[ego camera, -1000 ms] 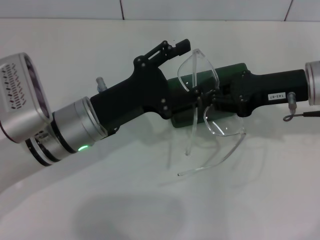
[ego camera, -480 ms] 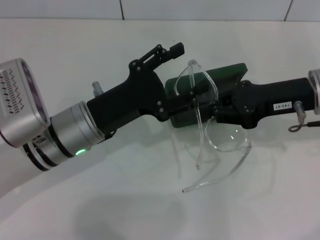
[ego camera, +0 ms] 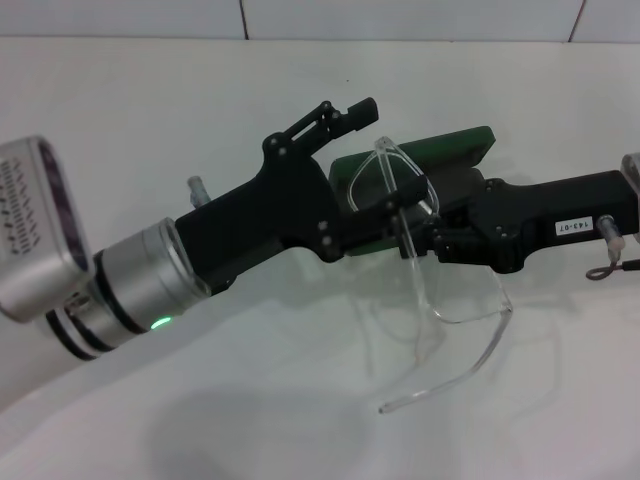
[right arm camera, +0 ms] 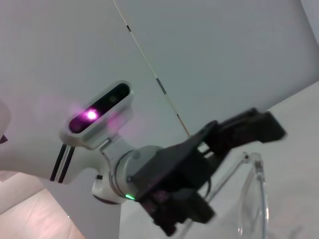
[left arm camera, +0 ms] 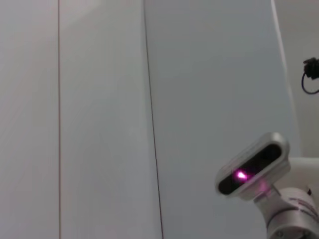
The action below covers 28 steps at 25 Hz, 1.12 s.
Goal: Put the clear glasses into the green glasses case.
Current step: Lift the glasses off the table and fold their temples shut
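Note:
The clear glasses (ego camera: 462,292) hang in the air at the middle of the head view, one lens low and the temple arms (ego camera: 440,380) pointing down toward me. My right gripper (ego camera: 418,238) comes in from the right and is shut on the clear glasses near the bridge. My left gripper (ego camera: 388,155) reaches in from the lower left and stands open, one finger (ego camera: 350,110) high and the other beside the frame. The green glasses case (ego camera: 450,148) lies behind both grippers, mostly hidden. In the right wrist view a clear lens (right arm camera: 255,199) shows beside the left arm (right arm camera: 164,169).
A white tabletop (ego camera: 250,400) spreads below the arms and ends at a tiled wall (ego camera: 400,15) behind. The left wrist view shows only the wall and the right wrist camera (left arm camera: 251,167).
My right gripper has drawn the clear glasses lower and a little to the right, away from the case. The left gripper has stayed open in nearly the same place.

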Each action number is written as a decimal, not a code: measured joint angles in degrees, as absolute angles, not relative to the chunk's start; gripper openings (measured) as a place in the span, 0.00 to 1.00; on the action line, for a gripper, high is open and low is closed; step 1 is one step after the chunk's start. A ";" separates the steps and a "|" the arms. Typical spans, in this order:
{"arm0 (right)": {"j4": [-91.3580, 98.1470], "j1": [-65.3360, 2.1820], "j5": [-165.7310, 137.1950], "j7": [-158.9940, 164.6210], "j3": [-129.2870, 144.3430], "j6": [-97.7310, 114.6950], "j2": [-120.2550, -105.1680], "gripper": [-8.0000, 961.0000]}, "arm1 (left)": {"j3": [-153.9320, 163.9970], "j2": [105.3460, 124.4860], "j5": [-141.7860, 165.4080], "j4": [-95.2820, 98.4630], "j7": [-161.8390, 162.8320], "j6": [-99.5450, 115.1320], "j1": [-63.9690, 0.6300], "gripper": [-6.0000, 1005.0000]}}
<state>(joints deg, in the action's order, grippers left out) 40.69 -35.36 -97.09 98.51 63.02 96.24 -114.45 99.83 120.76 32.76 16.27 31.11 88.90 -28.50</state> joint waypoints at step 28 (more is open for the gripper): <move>31.94 -33.06 -80.85 87.34 46.78 93.71 -115.48 0.14 | 100.31 118.56 45.42 10.71 32.54 100.21 -31.82 0.81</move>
